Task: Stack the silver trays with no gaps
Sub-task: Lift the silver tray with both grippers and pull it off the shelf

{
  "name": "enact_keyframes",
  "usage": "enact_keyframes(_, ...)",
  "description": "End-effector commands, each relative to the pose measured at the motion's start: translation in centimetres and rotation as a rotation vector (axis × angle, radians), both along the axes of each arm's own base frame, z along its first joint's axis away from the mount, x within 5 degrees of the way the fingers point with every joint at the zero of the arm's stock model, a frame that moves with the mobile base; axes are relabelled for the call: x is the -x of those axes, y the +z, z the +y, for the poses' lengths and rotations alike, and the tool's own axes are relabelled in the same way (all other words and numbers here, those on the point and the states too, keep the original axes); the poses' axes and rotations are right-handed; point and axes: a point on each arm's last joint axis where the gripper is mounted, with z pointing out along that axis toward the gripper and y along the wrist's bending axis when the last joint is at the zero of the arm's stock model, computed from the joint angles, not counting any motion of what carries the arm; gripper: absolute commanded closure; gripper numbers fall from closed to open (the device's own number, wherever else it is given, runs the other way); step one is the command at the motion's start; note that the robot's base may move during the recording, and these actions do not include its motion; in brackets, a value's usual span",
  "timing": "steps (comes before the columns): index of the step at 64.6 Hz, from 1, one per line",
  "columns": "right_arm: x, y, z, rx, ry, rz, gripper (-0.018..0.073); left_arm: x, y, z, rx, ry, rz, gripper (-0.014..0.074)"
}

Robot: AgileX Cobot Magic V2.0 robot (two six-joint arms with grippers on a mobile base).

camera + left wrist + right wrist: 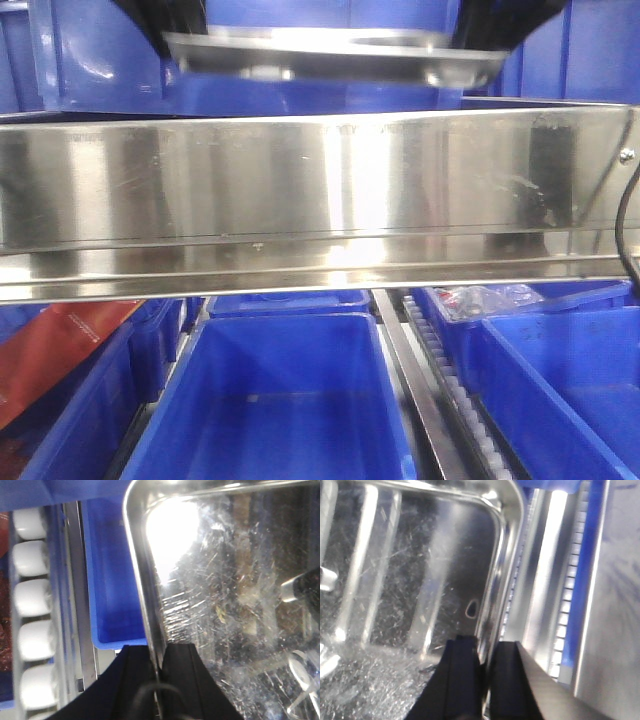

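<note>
One silver tray hangs edge-on at the top of the front view, above the steel rail, slightly tilted. Black gripper parts flank both of its ends there. In the left wrist view my left gripper is shut on the tray's left rim, one finger outside and one inside the scratched tray floor. In the right wrist view my right gripper is shut on the tray's right rim, beside its shiny floor. No other tray shows.
A broad mirror-like steel rail crosses the front view below the tray. Deep blue bins stand under it, another at the right. A blue bin and white rollers lie left of the tray; a roller track runs along its right.
</note>
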Motion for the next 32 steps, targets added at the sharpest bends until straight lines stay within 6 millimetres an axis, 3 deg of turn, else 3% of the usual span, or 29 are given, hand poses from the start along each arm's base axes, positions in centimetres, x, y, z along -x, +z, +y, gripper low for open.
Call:
enact_keyframes(1,1.0,1.9,-0.2,0.025,0.033,-0.05,0.0638,1.1,2.2,0.5,0.022,-0.018,-0.053,0.0604)
enact_keyframes(19,3.3,5.7,-0.7,0.001,0.026,-0.171,0.0638,3.1,5.4,1.6,0.07,-0.027,-0.131,0.0604)
enact_keyframes(32,4.4,8.7,-1.0,-0.041,0.001,-0.349,0.0638,4.2,8.6,2.5,0.147,-0.045,-0.298,0.0604)
